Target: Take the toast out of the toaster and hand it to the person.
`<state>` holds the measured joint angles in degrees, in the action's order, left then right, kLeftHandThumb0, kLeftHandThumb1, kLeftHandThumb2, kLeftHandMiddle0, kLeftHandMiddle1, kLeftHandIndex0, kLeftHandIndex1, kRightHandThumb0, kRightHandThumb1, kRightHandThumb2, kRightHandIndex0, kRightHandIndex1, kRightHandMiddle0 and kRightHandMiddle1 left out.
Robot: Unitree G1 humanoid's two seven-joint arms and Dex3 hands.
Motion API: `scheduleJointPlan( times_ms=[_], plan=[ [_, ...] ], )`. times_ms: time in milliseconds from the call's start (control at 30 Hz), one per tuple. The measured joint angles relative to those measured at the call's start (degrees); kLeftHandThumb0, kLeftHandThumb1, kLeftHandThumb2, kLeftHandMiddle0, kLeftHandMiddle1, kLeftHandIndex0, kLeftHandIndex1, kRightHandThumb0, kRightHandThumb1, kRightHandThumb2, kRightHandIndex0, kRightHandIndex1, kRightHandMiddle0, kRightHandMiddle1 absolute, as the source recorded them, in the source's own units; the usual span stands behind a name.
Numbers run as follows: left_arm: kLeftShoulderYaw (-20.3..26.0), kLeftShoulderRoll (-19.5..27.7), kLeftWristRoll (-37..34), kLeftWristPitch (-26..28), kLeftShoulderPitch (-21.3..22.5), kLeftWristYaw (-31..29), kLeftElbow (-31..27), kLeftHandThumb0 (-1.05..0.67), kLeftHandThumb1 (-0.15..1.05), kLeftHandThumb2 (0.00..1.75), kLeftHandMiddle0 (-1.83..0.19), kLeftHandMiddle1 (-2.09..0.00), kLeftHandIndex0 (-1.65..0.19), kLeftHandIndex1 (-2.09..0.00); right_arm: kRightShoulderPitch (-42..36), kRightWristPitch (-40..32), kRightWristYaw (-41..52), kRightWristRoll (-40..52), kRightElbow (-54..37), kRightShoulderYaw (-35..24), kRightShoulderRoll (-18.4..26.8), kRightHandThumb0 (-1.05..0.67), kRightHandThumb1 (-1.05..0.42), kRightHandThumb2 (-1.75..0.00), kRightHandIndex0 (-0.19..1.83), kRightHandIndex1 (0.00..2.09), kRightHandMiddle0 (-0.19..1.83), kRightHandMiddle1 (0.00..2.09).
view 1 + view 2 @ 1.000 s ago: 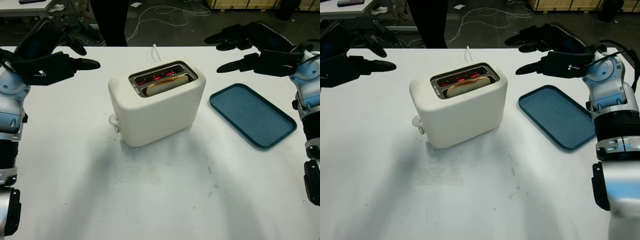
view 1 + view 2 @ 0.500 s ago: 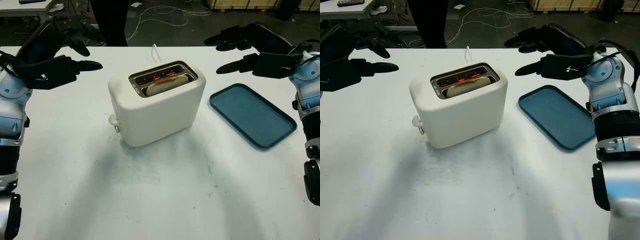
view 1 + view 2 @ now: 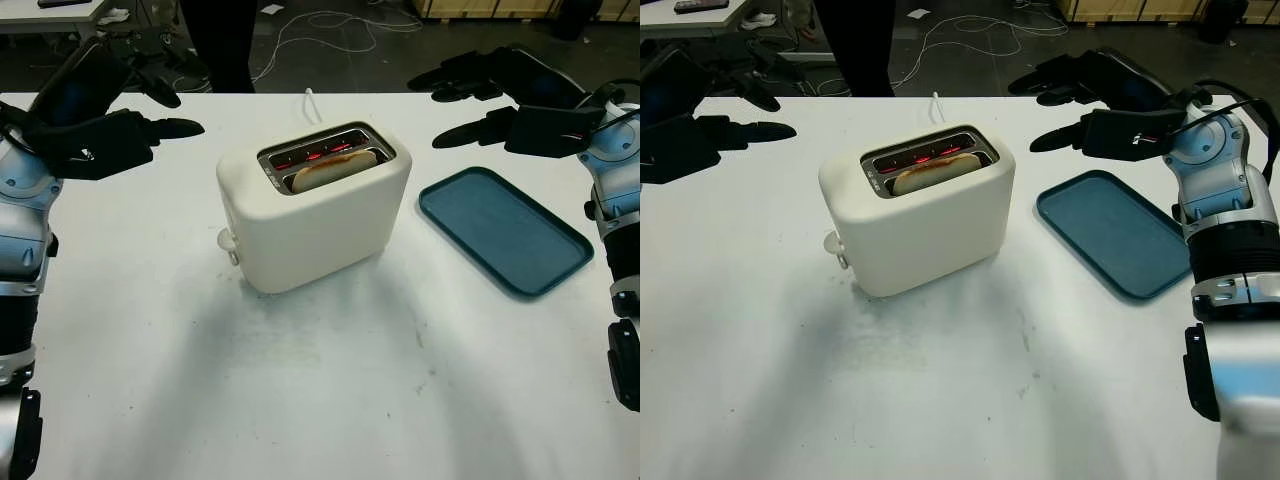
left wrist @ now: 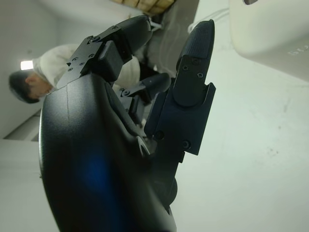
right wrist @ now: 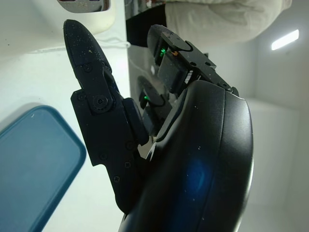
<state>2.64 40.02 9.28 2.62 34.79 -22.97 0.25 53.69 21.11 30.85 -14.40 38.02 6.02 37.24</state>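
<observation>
A cream toaster (image 3: pixel 312 205) stands mid-table, its slots glowing red inside. A slice of toast (image 3: pixel 333 168) sits in the nearer slot, its top edge just above the rim. My left hand (image 3: pixel 110 120) hovers open above the table to the toaster's left, holding nothing. My right hand (image 3: pixel 510 100) hovers open to the toaster's right, above the far end of the tray. A person (image 3: pixel 218 40) in dark trousers stands behind the table's far edge; in the left wrist view the person (image 4: pixel 36 79) wears a light top.
A dark blue tray (image 3: pixel 503 229) lies flat to the right of the toaster. The toaster's lever knob (image 3: pixel 226 239) sticks out on its left end, and a white cord (image 3: pixel 310 103) runs off the far edge. Cables lie on the floor beyond.
My left hand has stayed in place, its fingers opening slightly. My right hand, the toaster and the toast have not moved.
</observation>
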Motion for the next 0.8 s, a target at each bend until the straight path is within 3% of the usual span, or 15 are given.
scheduleJointPlan(
  times_ms=[800],
  plan=[
    [0.23,0.00,0.01,1.52,-0.68,-0.83,-1.09,-0.43,0.86,0.01,-0.39,-0.96,-0.37,-0.73,-0.03,-0.13,0.72,0.03,-2.60,-0.10,0.02,-0.71,-0.85,0.00,0.72,0.00,0.67,0.00]
  ],
)
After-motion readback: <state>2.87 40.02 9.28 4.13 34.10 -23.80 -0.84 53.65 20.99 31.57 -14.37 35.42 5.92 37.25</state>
